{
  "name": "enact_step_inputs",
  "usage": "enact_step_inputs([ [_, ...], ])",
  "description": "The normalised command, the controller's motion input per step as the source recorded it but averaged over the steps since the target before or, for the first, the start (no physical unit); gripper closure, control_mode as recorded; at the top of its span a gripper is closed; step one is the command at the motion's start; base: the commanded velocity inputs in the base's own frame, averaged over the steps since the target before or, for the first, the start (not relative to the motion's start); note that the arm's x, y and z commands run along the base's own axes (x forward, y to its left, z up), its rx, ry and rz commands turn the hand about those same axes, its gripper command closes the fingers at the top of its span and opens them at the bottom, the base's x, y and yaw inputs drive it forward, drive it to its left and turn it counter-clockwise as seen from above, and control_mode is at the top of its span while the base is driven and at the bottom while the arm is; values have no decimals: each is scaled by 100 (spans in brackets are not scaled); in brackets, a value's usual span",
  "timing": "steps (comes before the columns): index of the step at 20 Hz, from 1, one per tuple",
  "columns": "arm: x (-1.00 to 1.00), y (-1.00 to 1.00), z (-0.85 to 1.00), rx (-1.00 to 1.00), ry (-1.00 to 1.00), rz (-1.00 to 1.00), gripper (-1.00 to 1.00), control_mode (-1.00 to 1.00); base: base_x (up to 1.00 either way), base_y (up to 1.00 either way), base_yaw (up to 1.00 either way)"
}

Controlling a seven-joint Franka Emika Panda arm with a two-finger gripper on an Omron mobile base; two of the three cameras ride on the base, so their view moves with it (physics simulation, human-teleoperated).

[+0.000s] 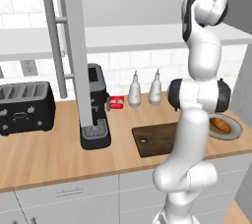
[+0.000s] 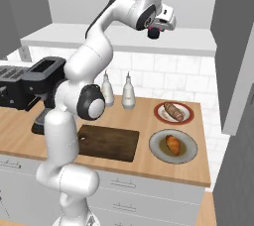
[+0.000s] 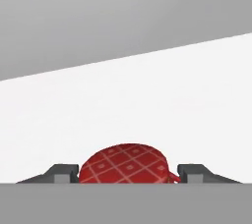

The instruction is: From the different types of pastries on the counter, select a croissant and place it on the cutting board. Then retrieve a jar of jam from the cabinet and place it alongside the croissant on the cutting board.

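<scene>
The tool (image 3: 128,173) has its two dark fingertips (image 3: 64,173) open on either side of the jar of jam (image 3: 125,165), which sits between them on the pale cabinet shelf (image 3: 147,105), with the cutting board (image 2: 106,141) far below on the surface (image 2: 149,121).

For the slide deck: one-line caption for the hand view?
Gripper straddling the red checked lid of the jar of jam on the white cabinet shelf.

Bare cutting board (image 2: 111,143) open from above, two bottles (image 2: 128,92) stood close behind it, plates (image 2: 173,146) of pastries crowded its right, open cabinet door (image 1: 78,46) hung over coffee machine (image 1: 96,107).
</scene>
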Motion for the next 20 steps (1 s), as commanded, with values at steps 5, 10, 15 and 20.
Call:
enact_step_inputs([
  [5, -41, -10, 8, 19, 2, -7, 100, -100, 0, 0, 0],
  [10, -100, 52, -61, 7, -15, -27, 100, -100, 0, 0, 0],
  [15, -100, 78, -80, 2, -16, -30, 100, -100, 0, 0, 0],
  [20, -100, 78, -78, 2, -15, -30, 100, -100, 0, 0, 0],
])
